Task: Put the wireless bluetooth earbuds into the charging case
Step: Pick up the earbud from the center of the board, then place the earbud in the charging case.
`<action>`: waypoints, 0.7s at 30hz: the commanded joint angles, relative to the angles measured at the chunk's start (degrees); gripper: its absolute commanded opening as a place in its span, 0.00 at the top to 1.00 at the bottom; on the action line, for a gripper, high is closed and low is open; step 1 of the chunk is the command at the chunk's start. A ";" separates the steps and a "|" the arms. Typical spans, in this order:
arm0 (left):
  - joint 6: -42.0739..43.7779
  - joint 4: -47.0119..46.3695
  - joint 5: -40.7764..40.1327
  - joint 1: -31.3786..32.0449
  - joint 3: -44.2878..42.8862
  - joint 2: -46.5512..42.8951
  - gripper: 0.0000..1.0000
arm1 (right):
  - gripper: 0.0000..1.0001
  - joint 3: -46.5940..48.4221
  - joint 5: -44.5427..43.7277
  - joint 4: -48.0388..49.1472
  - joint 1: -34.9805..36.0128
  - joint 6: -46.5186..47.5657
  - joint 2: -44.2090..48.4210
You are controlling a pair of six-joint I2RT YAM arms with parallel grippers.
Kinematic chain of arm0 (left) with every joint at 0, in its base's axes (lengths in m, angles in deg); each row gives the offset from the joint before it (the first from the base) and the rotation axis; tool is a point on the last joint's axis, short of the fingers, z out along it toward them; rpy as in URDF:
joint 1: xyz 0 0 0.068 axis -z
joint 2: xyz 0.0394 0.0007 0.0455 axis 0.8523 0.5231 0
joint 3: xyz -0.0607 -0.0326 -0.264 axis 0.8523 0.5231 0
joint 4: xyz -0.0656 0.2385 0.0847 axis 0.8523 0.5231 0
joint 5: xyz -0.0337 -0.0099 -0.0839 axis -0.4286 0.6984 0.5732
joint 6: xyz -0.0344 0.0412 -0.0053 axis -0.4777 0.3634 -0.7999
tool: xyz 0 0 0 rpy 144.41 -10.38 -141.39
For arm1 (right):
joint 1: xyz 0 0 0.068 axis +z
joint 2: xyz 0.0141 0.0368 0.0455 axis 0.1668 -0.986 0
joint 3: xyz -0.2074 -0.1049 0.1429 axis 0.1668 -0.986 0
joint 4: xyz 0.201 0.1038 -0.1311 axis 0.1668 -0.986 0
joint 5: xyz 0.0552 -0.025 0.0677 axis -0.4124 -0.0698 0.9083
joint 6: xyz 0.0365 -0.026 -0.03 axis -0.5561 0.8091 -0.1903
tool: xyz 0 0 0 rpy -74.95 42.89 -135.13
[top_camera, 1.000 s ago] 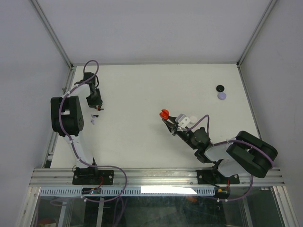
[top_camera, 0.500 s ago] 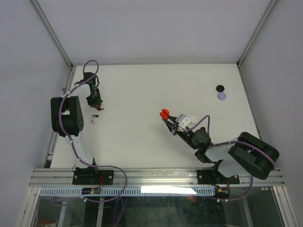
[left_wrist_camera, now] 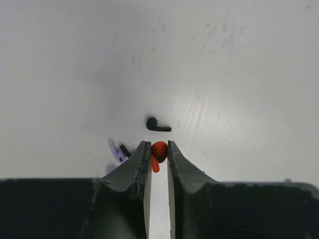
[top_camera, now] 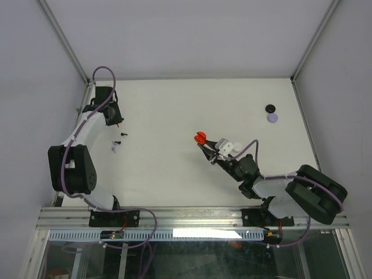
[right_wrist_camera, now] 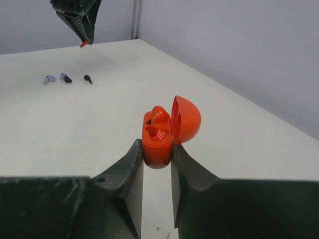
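White worktop: carries everything; nothing shows lying on the stretch between the two arms.
Right gripper: pressed onto the lower half of the red charging case, holding it upright near mid-worktop with its lid swung open to one side.
Left gripper: pinching the red earbud at its tips, raised over the far-left part of the worktop, well apart from the case.
Case seats: one seems already filled by a red bud, the other looks empty.
Done: second red bud picked up, case open and presented.
Left to do: carry the bud across, seat it, close the lid.
Black round piece, lavender round piece: far right, just beside each other, probably closed cases, off the likely path.
Black earbud, lavender earbud: loose beneath the left gripper, not yet housed.
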 commanded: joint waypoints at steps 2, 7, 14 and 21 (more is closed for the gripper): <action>-4.71 -4.59 -0.46 5.49 2.82 -13.44 0.92 | 1.00 3.49 0.76 -1.66 0.36 -0.45 4.89; -8.34 -7.26 -1.16 12.23 6.76 -22.62 0.92 | 1.00 4.58 0.67 -4.67 0.47 -0.80 7.68; -13.94 -15.96 3.24 19.50 13.54 -33.31 0.93 | 1.00 6.34 1.46 -6.78 0.57 -2.53 9.47; -19.33 -26.86 7.14 27.35 19.80 -39.91 0.94 | 1.00 8.66 2.07 -6.60 0.74 -4.54 8.22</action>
